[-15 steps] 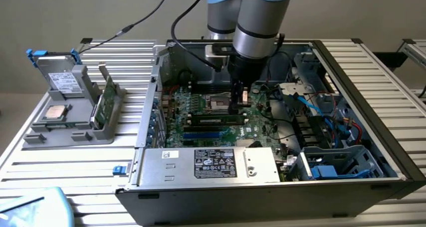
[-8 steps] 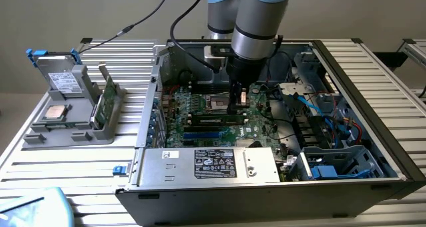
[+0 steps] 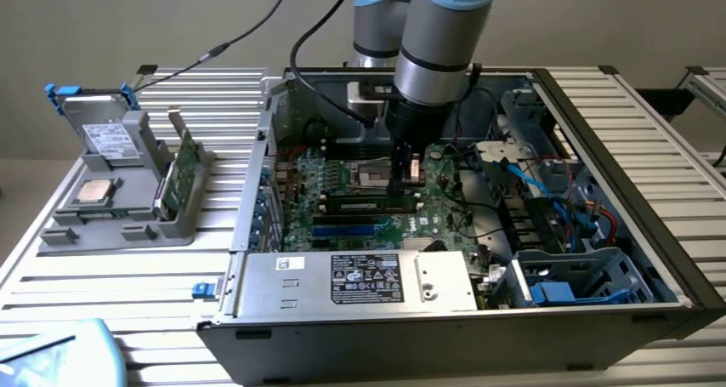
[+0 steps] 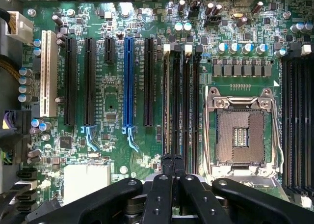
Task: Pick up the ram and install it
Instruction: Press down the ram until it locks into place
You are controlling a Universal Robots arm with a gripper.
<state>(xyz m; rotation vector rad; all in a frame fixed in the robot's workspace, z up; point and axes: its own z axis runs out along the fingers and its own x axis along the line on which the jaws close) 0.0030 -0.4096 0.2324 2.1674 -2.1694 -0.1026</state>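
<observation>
The ram [image 3: 360, 206], a long dark-green stick with black chips, lies lengthwise in a memory slot on the motherboard [image 3: 340, 170] inside the open computer case. My gripper [image 3: 400, 185] reaches straight down into the case, at the end of the ram toward the exterior view's right. In the wrist view the two black fingers [image 4: 166, 166] are pressed together, so the gripper [image 4: 172, 161] is shut, with its tips over the row of black memory slots [image 4: 181, 101]. Whether the tips touch the ram I cannot tell.
An empty CPU socket [image 4: 239, 135] sits beside the slots. A power supply [image 3: 363, 281] fills the case front and blue cables [image 3: 545, 191] run at the exterior view's right. Outside the case, a grey holder [image 3: 114, 221] carries a broader green card [image 3: 176, 179], a drive [image 3: 108, 140] and a processor [image 3: 93, 191].
</observation>
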